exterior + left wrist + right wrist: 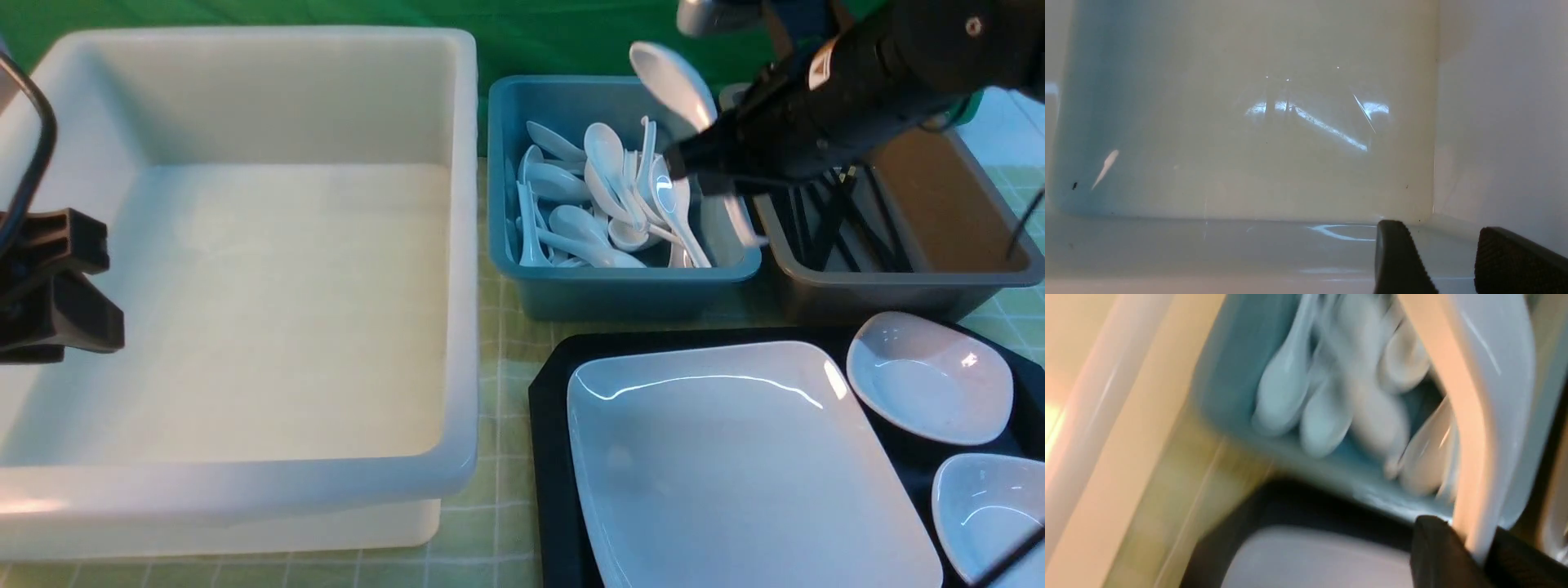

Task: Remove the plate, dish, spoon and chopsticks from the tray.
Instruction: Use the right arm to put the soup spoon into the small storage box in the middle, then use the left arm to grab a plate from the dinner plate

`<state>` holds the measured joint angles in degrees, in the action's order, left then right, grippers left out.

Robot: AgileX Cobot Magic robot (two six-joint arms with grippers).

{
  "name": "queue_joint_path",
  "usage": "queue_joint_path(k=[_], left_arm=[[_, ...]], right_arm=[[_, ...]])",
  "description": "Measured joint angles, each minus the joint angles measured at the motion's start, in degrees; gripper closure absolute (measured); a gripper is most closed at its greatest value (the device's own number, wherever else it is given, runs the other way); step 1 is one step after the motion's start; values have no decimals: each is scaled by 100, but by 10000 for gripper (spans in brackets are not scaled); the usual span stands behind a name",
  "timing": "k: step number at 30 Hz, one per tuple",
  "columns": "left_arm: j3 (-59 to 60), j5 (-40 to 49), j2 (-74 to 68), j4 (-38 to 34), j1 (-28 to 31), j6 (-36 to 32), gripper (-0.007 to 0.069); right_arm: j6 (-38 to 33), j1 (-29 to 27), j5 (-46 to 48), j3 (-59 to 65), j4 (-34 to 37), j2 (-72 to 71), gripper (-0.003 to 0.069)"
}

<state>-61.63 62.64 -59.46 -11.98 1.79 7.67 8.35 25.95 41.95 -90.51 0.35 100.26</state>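
Green backdrop cloth (531, 41) and a pale green checked surface (498, 343) frame a dish-clearing scene. A white glossy soup spoon (673, 82) is off the big black textured tray (549, 392), raised in the air beyond the tray's far edge. The right gripper (694, 151) is clenched on its handle, with the bowl pointing up. It hangs over a blue plastic bin (620, 286) just behind the tray's far left corner, probably so it can be dropped in with its kind. That bin already holds a heap of matching white spoons (604, 204). The right wrist view is blurred, but it shows the spoon's handle (1478, 498) pinched between the fingers.

Behind the tray's far right corner, a grey-brown plastic bin (898, 286) contains thin black chopsticks (824, 220).

On the tray itself lie a large glossy white rounded-rectangle plate (735, 457) and two small deep white dishes (931, 380) (988, 514), all waiting to be removed.

Left of the tray stands a large white plastic tub (457, 245) with nothing visible inside. The left gripper (57, 286) hovers over it, released and holding nothing. It seems to be parked out of the way.
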Motion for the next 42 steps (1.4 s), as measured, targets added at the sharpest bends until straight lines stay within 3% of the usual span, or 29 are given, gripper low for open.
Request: queue_joint_path(k=[5, 9, 13, 16, 19, 24, 27, 34, 42], left_arm=[[0, -1, 0, -186, 0, 0, 370], [0, -1, 0, -254, 0, 0, 370], [0, -1, 0, -335, 0, -6, 370], [0, -1, 0, -382, 0, -15, 370], [0, -7, -4, -568, 0, -15, 370], [0, -7, -4, -1338, 0, -315, 403], [0, 17, -4, -1742, 0, -522, 456], [-111, 258, -4, -2320, 0, -858, 615], [-616, 648, -4, -2458, -4, -902, 638]], right_arm=[[11, -180, -1073, -763, -35, 1052, 575], [11, -180, -1674, -927, -35, 1604, 433], [1, -180, -1627, -927, -35, 1682, 299], [-121, -186, -1480, -933, -35, 1603, 279], [-746, -193, -925, -933, -35, 1241, 339], [-1777, -199, 488, -940, -35, 84, 594], [-1921, -199, 1101, -958, -98, -529, 646], [-1976, -199, 2455, -938, -230, -1796, 659], [-1686, -199, 2713, 310, -250, -3403, 659]])
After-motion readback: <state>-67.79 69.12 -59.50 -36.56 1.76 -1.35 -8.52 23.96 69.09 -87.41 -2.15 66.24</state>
